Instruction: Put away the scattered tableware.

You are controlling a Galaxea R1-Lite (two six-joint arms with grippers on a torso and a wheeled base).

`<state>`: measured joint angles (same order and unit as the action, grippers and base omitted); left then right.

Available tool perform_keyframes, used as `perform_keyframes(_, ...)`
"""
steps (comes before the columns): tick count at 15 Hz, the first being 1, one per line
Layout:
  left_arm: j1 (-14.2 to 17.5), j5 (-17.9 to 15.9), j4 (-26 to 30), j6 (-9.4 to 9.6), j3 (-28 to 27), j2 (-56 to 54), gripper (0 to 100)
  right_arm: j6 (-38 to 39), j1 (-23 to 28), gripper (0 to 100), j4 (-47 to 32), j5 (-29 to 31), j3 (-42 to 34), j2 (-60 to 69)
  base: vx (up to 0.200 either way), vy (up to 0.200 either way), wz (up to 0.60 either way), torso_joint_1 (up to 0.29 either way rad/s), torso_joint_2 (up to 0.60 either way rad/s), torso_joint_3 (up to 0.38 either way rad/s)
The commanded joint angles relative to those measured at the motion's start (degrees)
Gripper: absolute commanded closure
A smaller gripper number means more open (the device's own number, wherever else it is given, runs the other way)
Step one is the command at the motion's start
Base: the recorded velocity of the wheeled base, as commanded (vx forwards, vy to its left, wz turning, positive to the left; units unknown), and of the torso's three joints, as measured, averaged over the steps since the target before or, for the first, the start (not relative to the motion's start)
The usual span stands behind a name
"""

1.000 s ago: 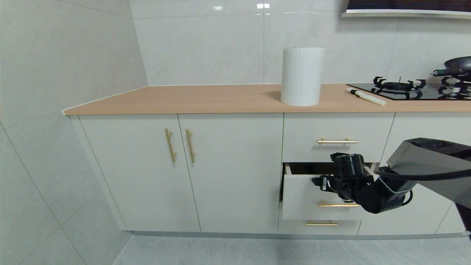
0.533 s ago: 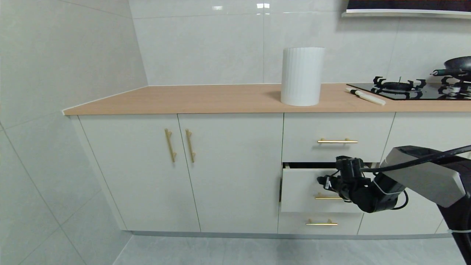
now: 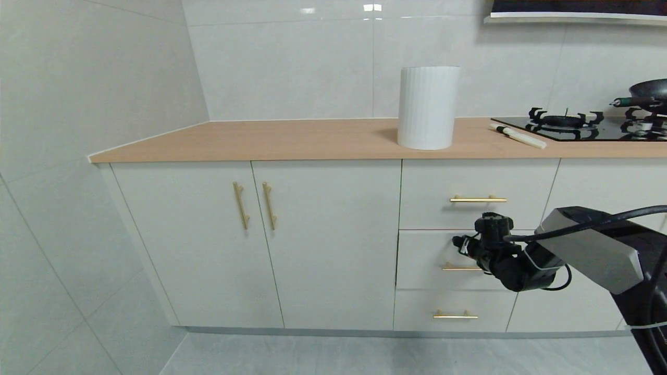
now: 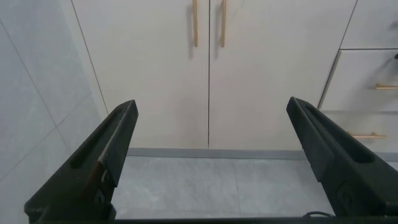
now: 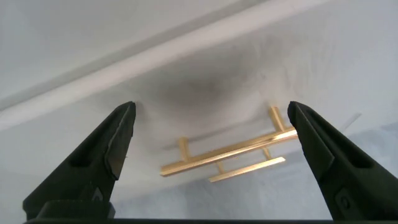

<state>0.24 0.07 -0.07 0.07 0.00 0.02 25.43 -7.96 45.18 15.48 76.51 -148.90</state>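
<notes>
We see cream stick-like utensil (image 3: 517,136) flat on wooden counter (image 3: 292,139) beside black gas hob (image 3: 573,129), long axis slanting back-left to front-right; pointing end unclear. Right tool (image 5: 210,121), spread wide, faces gold handle (image 5: 227,152) of shut white drawer (image 3: 422,260). Left tool (image 4: 211,118) also spread.

Pan (image 3: 651,89) cut off at right edge, middle drawer handle (image 3: 453,269) partly behind right gripper (image 3: 475,244).

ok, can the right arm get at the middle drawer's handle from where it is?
Probably yes. The right gripper is open and faces the middle drawer's gold handle close up, with nothing between them.
</notes>
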Motion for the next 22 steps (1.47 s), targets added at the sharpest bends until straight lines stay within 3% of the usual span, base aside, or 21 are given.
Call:
perform_keyframes(1,0.0,0.0,0.0,0.01,0.0,0.0,0,0.1,0.0,0,0.0,0.0,0.6,0.0,0.0,0.0,0.0,0.0,0.0,0.0)
perform_keyframes(10,0.0,0.0,0.0,0.01,0.0,0.0,0,4.0,0.8,0,-3.0,0.0,6.9,-2.8,0.0,0.0,0.0,0.0,0.0,0.0)
perform_keyframes(15,0.0,0.0,0.0,0.01,0.0,0.0,0,4.5,0.8,0,-3.1,0.7,6.5,-1.8,0.0,0.0,0.0,0.0,0.0,0.0)
perform_keyframes(19,0.0,0.0,0.0,0.01,0.0,0.0,0,4.0,-0.7,0,-4.0,1.6,-15.2,19.6,0.0,0.0,0.0,0.0,0.0,0.0)
perform_keyframes(20,0.0,0.0,0.0,0.01,0.0,0.0,0,3.8,-2.7,0,-4.7,1.7,-24.2,32.8,0.0,0.0,0.0,0.0,0.0,0.0)
perform_keyframes(22,0.0,0.0,0.0,0.01,0.0,0.0,0,0.1,-3.5,0,-4.7,1.8,-34.9,49.3,0.0,0.0,0.0,0.0,0.0,0.0)
